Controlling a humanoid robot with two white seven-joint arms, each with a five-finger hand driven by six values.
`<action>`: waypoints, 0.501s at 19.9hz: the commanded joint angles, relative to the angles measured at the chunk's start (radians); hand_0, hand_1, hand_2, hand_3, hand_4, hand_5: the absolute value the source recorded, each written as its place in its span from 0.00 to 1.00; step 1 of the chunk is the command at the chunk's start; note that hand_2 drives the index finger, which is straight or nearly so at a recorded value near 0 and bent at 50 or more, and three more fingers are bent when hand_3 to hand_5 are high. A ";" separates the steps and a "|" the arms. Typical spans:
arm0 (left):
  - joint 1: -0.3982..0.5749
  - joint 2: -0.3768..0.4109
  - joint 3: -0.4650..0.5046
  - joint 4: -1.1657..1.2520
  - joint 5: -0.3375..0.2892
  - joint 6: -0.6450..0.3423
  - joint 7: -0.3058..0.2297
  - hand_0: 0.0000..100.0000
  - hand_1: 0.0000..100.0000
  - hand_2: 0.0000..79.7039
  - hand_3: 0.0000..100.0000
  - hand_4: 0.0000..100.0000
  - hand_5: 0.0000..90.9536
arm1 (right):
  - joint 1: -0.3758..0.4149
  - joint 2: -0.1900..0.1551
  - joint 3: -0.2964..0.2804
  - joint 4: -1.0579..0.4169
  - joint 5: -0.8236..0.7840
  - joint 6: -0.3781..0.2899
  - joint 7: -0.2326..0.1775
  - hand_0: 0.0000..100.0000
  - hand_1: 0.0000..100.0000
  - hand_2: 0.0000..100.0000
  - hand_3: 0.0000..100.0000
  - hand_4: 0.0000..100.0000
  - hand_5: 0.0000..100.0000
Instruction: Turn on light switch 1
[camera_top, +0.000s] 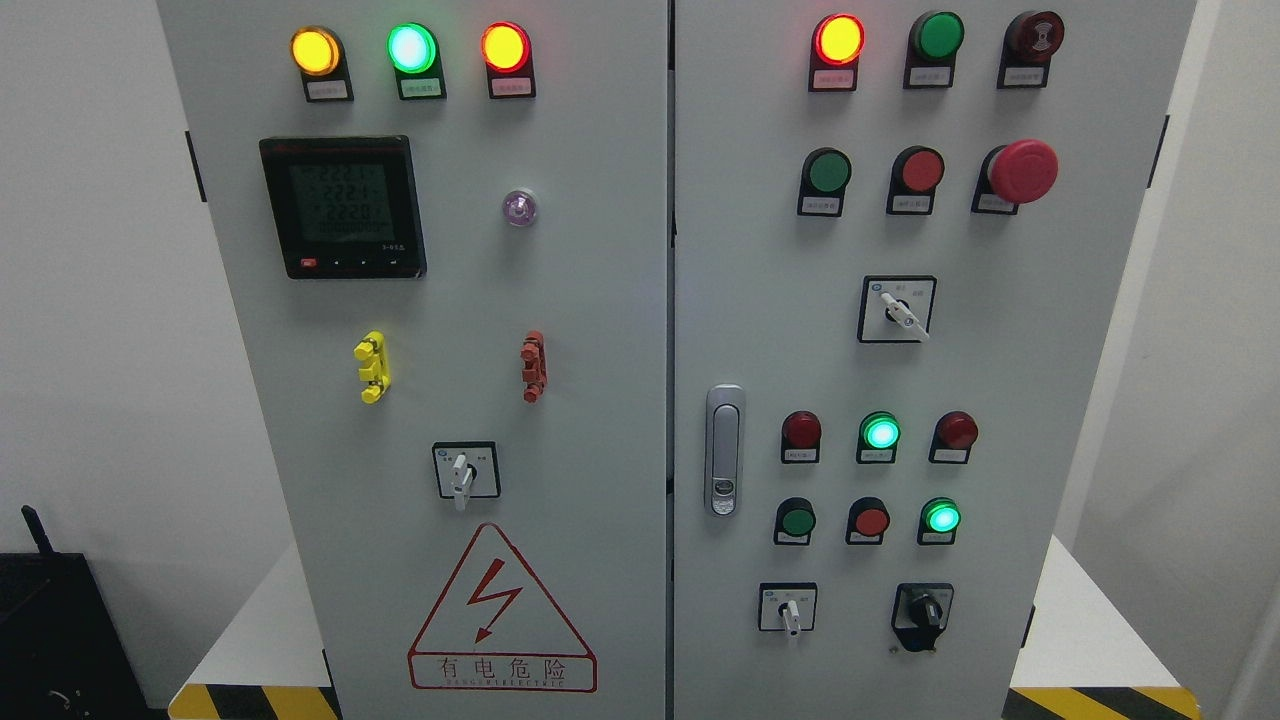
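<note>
Two grey doors make up the electrical cabinet (600, 300), and no robot hand is in view, so how the hands are set cannot be told. Which control is light switch 1 cannot be told from the tiny labels. Rotary switches sit at the left door's lower middle (464, 472), the right door's middle (897, 310) and its bottom row (788, 607). A red mushroom button (1022, 171) juts out upper right.

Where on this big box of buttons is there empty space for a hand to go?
Bare panel lies right of the purple lamp, between the yellow clip and red clip, and below the door handle. The right door's button rows around the red mushroom button are crowded. Neither robot hand is in view.
</note>
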 joint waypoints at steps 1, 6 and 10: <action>0.026 -0.001 -0.043 0.001 0.003 0.000 0.000 0.09 0.00 0.00 0.00 0.00 0.00 | 0.000 0.000 0.000 0.000 -0.025 -0.001 0.000 0.00 0.00 0.00 0.00 0.00 0.00; 0.026 -0.001 -0.040 -0.002 0.012 -0.001 0.005 0.10 0.00 0.00 0.00 0.00 0.00 | 0.000 0.000 0.000 0.000 -0.025 0.001 0.000 0.00 0.00 0.00 0.00 0.00 0.00; 0.067 0.005 -0.037 -0.114 0.013 -0.001 0.006 0.10 0.00 0.00 0.00 0.00 0.00 | 0.000 0.000 0.000 0.000 -0.025 0.001 0.000 0.00 0.00 0.00 0.00 0.00 0.00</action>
